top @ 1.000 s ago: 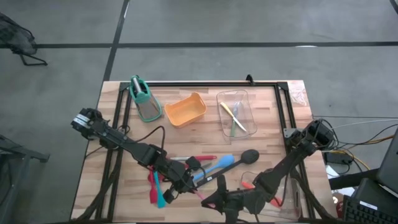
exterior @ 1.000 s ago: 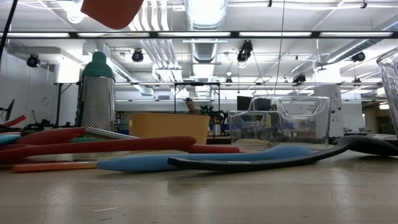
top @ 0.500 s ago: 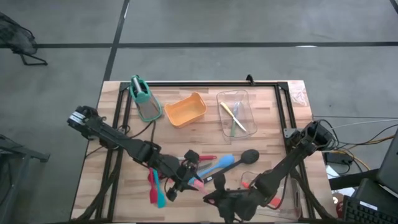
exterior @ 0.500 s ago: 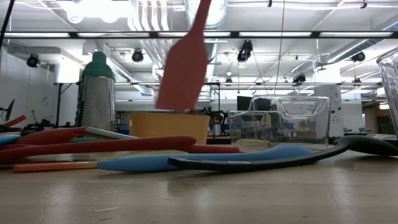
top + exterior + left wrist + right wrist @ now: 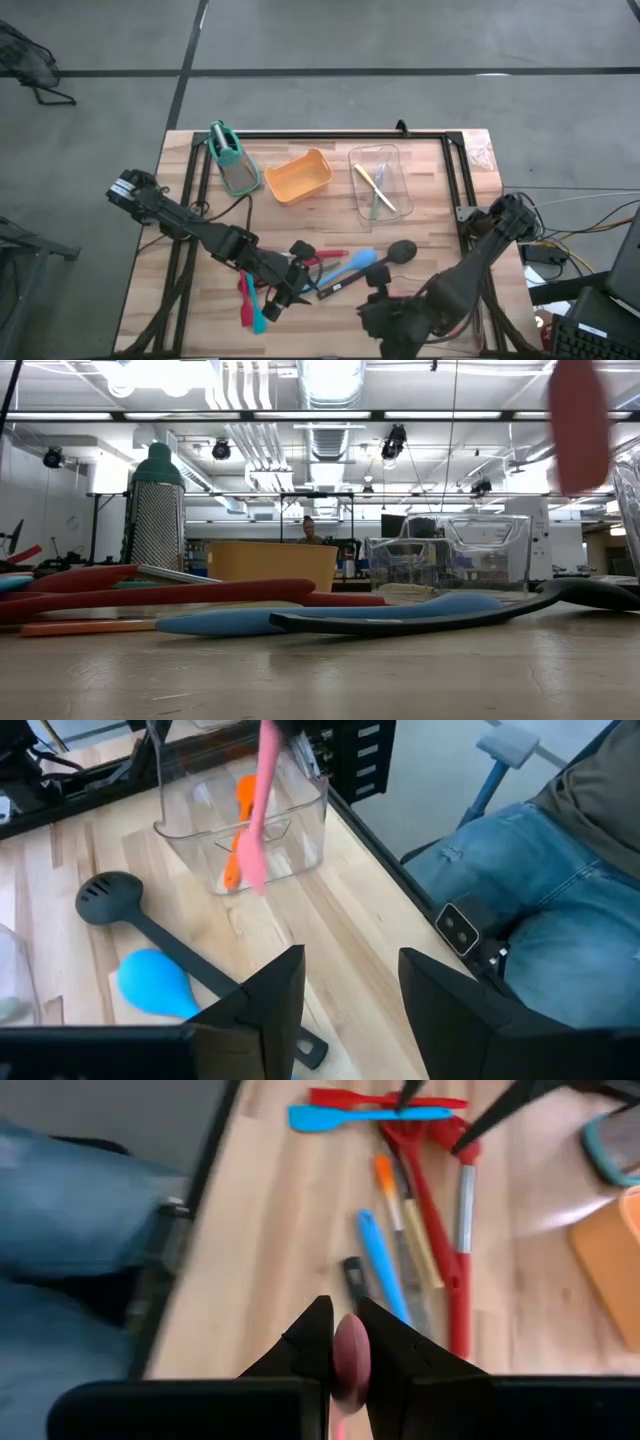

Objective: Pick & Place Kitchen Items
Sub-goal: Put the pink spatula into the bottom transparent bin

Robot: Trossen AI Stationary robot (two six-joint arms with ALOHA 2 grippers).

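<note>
the right end effector [image 5: 338, 1348] is clamped on a pink spatula [image 5: 262, 800], probably heading for the clear tray [image 5: 240, 815] beyond it: keep the blade vertical over the rim. the left end effector [image 5: 350, 995] stands apart, empty. only the left wrist view shows the spatula hanging above the tray.

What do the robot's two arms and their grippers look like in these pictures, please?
Both arms are dark, nearly black, built of slim jointed links, with thin black cables along them. The left arm has a pale grey block at its base end; the right arm looks bulkier. The left gripper and right gripper each have two black, wedge-shaped fingers with flat faces.
</note>
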